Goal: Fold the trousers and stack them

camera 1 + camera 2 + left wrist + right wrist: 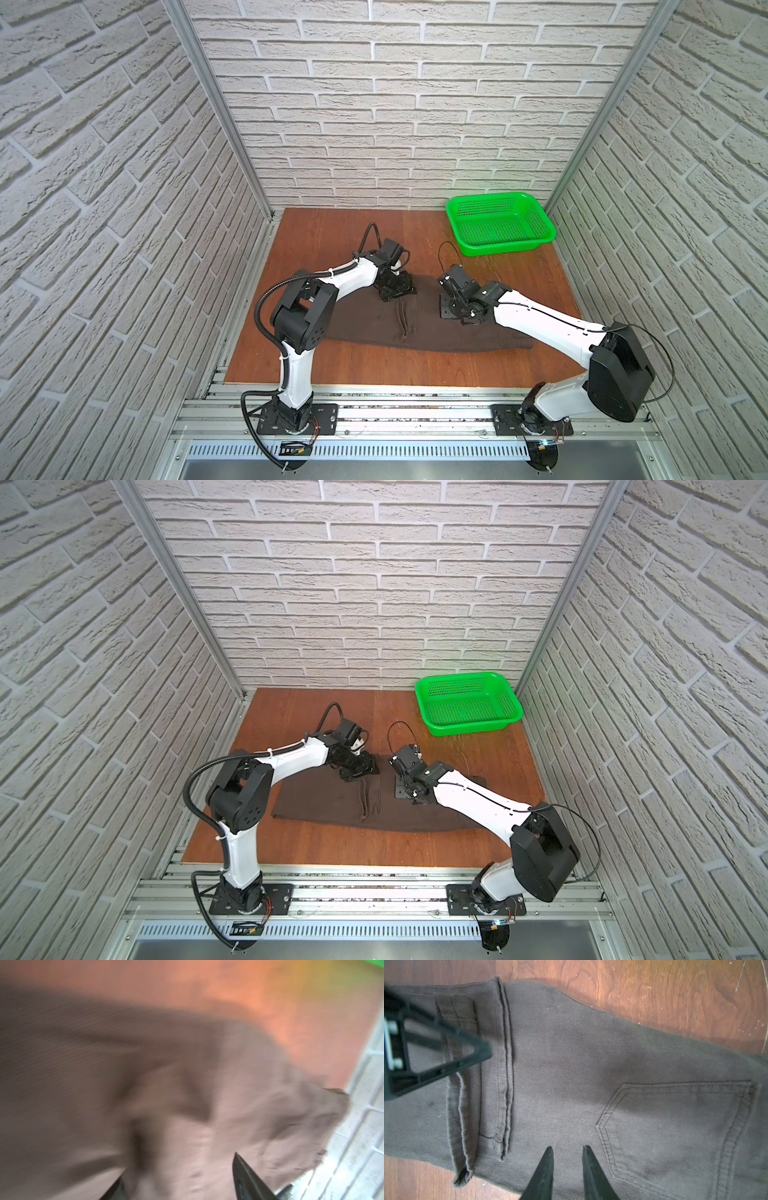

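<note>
Top views: trousers lie flat as one long dark brown band on the table, on the arm-base side of the green basket and well apart from it. The band's right end is roughly in line with the basket and the rest runs off to the basket's left. The leg hems lie across the middle of the band, left of the basket. The left gripper sits low at the band's basket-side edge, right at the hems. The right gripper is over the band near it, on the side closer to the basket. Jaw gaps aren't readable from up here. Left wrist view: heavy motion blur. The trousers fill most of the frame, with the table and a sliver of the green basket beyond them. The left gripper is spread wide, fingers far apart with cloth showing across the whole gap. Blur hides whether the tips touch it. Right wrist view: sharp. The right gripper has its tips a narrow gap apart over plain cloth of the trousers, nothing gathered between them, and contact with the cloth is unclear. The back pocket is just beside the tips on one side and the hems on the other, with one left-gripper finger over them. Bare table lies past the cloth edge.
</note>
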`<state>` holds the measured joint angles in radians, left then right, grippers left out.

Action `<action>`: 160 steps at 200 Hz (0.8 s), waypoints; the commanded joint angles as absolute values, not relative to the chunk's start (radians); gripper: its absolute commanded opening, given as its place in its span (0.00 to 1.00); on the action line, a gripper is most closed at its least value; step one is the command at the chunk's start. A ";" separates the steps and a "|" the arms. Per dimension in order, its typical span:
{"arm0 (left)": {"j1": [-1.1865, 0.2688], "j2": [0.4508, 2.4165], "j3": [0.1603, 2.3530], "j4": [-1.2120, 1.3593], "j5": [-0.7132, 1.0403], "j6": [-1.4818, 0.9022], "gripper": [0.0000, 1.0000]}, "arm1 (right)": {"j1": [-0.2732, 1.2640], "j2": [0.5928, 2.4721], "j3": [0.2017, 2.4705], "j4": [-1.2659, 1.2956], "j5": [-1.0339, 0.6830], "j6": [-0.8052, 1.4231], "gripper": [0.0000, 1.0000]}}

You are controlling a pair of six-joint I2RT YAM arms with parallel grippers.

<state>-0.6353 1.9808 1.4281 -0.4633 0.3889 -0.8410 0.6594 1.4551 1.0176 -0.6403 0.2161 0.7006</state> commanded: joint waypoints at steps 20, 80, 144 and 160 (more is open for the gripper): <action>-0.725 2.023 1.505 -0.429 0.458 -0.850 0.65 | 0.666 1.437 1.027 -0.645 0.236 0.701 0.27; -0.632 1.793 1.426 -0.552 0.348 -0.771 0.69 | 0.666 1.425 1.009 -0.639 0.226 0.704 0.27; -0.248 1.512 1.270 -0.742 0.244 -0.536 0.75 | 0.666 1.438 0.999 -0.612 0.209 0.707 0.27; -0.149 1.490 1.238 -0.749 0.244 -0.486 0.75 | 0.666 1.446 0.999 -0.609 0.205 0.706 0.27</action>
